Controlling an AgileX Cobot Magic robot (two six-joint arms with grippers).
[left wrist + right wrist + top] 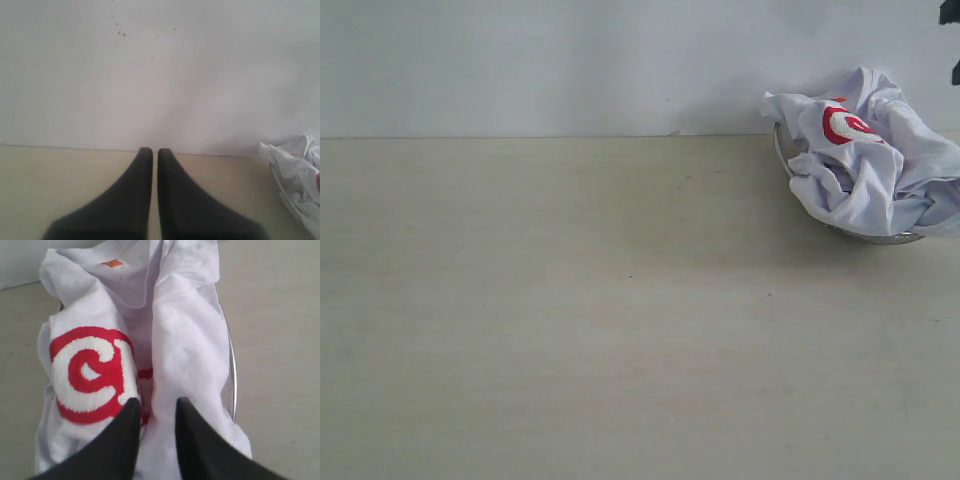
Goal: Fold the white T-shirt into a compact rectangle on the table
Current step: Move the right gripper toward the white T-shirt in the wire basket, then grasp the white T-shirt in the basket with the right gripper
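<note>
The white T-shirt (865,160) is not yet on the surface (570,320): it sits bunched in a wire basket (890,238) at the far right, spilling over the rim, its red print (842,125) twisted to the top. The right gripper (157,405) hangs directly above the heap, its fingers (120,440) parted to a narrow gap with cloth showing between the tips; whether they touch the fabric I cannot tell. The left gripper (155,151) hovers over bare surface to the left of the basket, its fingers (130,200) pressed together and holding nothing. The shirt looks light, soft and limp, so it should drape and trail from any single pinch, and loose folds may catch on the basket edge as it lifts. A thick ridge of cloth beside the print offers an easy bite for getting it out. For spreading it flat, the collar by the orange neck tag (112,263) or a shoulder seam would probably give better control than a random fold.
</note>
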